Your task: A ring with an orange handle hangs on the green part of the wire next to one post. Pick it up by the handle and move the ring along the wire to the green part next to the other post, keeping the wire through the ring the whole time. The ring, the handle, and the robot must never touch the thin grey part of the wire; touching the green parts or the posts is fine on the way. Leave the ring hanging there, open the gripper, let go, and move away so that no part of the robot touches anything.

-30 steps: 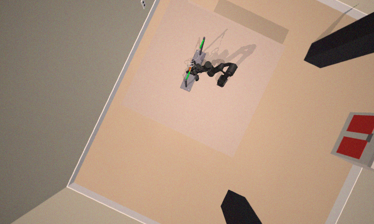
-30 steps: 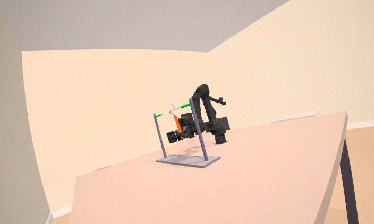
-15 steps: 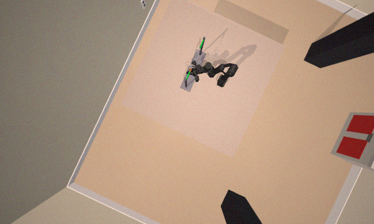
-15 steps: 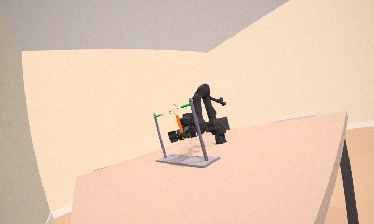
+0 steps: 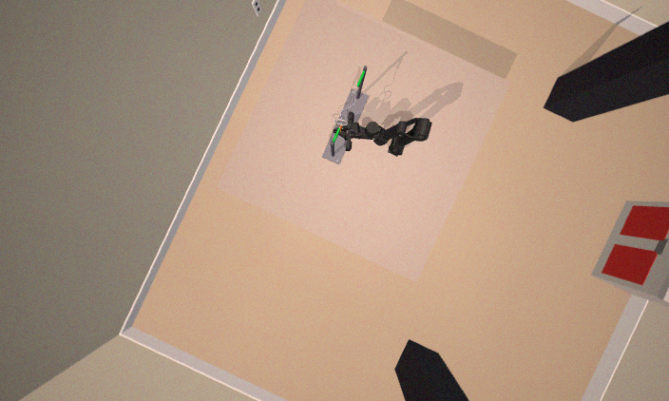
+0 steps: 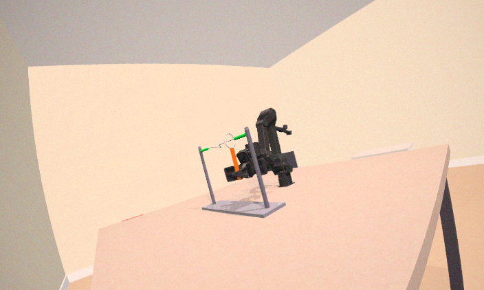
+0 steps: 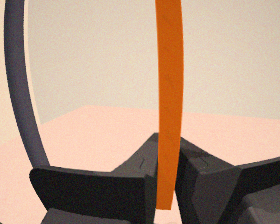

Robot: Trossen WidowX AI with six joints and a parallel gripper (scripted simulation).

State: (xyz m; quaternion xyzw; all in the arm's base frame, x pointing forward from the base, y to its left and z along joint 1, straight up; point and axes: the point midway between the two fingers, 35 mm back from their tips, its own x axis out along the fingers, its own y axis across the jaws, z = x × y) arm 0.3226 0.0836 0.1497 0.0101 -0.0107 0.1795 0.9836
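The ring (image 6: 228,133) is around the wire close to the inner end of the nearer green part (image 6: 240,136) (image 5: 336,134); whether it touches the thin grey wire is too small to tell. Its orange handle (image 6: 234,159) (image 7: 170,75) hangs down, slightly tilted. My gripper (image 6: 236,173) (image 7: 163,138) is shut on the handle near its lower end. The far green part (image 6: 204,150) (image 5: 361,77) is by the far post (image 6: 207,180). The nearer post (image 6: 256,169) (image 5: 333,149) stands at the other end. The ring is out of the wrist view.
The posts rise from a grey base plate (image 6: 264,213) (image 5: 331,158) on the table (image 6: 321,216). The grey wire between the green parts bends. One post (image 7: 15,75) stands left of the handle in the wrist view, beyond the left finger.
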